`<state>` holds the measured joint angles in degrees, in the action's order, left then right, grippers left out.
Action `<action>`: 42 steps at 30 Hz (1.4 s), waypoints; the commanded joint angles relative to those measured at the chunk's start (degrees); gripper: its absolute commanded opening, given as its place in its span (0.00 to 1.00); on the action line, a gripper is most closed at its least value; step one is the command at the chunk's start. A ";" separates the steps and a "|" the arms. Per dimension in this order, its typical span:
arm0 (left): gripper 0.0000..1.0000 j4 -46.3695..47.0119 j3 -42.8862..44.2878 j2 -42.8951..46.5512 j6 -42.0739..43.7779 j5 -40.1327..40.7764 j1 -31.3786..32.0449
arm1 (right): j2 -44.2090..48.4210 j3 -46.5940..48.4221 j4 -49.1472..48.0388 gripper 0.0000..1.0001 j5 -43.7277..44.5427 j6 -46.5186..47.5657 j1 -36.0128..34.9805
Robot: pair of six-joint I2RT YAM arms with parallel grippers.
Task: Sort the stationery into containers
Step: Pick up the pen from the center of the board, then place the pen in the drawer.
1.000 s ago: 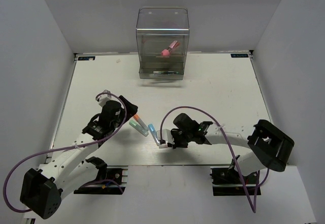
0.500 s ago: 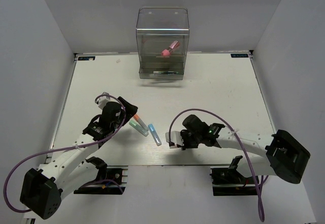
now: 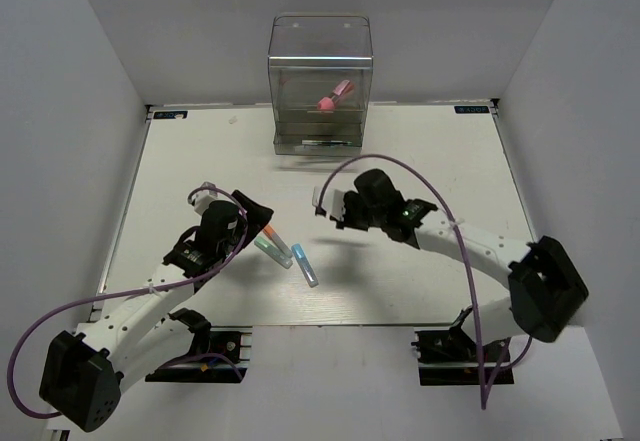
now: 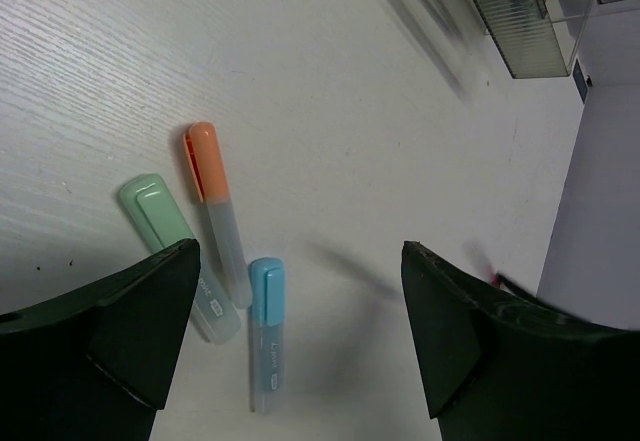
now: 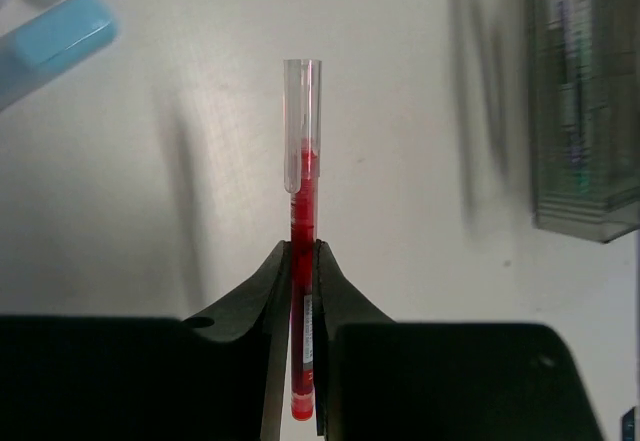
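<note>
My right gripper is shut on a thin red pen with a clear cap and holds it above the table, in front of the drawer box. In the top view the right gripper hangs at mid-table in front of the transparent drawer box, which holds a pink-and-red piece. Three short markers lie together: orange-capped, teal-capped and blue-capped. My left gripper is open just above and beside them, empty. It also shows in the top view.
The box's bottom drawer is pulled out with dark pens in it. Grey walls close in the white table on three sides. A purple cable arcs over the right arm.
My right gripper has risen off the table near the blue marker and moved up and back toward the drawer box with the red pen. The left arm has barely moved.
</note>
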<state>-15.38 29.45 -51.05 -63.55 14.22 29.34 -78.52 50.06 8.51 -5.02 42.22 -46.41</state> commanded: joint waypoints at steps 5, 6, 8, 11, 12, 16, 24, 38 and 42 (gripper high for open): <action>0.91 1.84 -1.50 2.44 -1.31 -1.21 -0.16 | -12.00 16.61 -7.98 0.00 1.50 4.79 5.62; 0.91 1.84 -1.50 2.44 -1.31 -1.73 -0.16 | -13.92 18.12 -7.81 0.00 1.33 5.76 5.98; 0.91 1.84 -2.11 3.06 -1.31 -1.74 -0.16 | -17.60 22.42 -7.73 0.00 0.63 7.17 6.94; 0.90 1.84 -2.64 3.59 -1.84 -2.26 -0.16 | -21.65 28.92 -7.37 0.00 -0.95 9.63 8.61; 0.90 1.84 -2.65 3.59 -1.84 -2.26 -0.16 | -22.28 29.91 -7.20 0.00 -1.22 10.25 8.71; 0.90 2.37 -2.65 4.11 -1.84 -2.26 -0.16 | -27.02 37.10 -4.66 0.00 -3.15 15.95 9.76; 0.90 4.21 -2.65 1.22 -1.84 -2.79 -0.16 | -40.12 50.02 -2.10 0.00 -1.32 20.97 11.61; 0.90 5.97 -2.65 0.16 -1.84 -3.32 -0.16 | -43.74 54.53 -2.98 0.53 -1.31 19.23 13.10; 0.87 6.50 -2.65 -1.59 -1.32 -3.85 -0.16 | -39.88 52.42 -1.93 0.23 -6.65 14.83 13.63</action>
<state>-10.48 26.96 -51.94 -65.28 11.11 29.34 -124.75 103.00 7.09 -6.79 61.01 -33.06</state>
